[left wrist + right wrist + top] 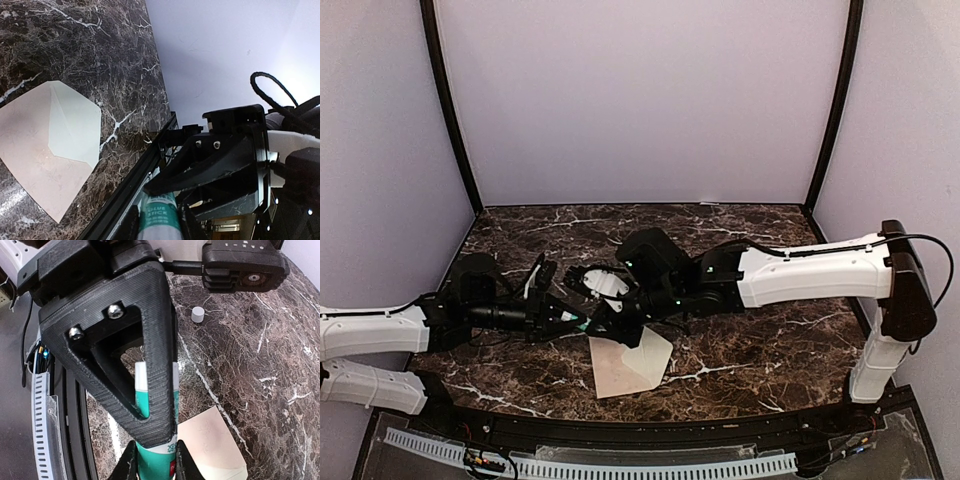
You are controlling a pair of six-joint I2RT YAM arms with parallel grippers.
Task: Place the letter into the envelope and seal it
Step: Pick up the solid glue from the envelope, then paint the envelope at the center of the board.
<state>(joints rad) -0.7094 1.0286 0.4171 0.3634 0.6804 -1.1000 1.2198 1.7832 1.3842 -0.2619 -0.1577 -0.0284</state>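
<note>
The cream envelope lies flat on the marble table near the front edge, its pointed flap open; it also shows in the left wrist view and the right wrist view. The letter does not show as a separate sheet. A teal-and-white glue stick is held just above and left of the envelope, between both grippers. My left gripper is shut on one end of the glue stick. My right gripper is opening around the other end of the glue stick. The two grippers meet tip to tip.
A small white cap stands on the marble beyond the grippers. The table's black front rail runs close beside the envelope. Purple walls enclose the back and sides.
</note>
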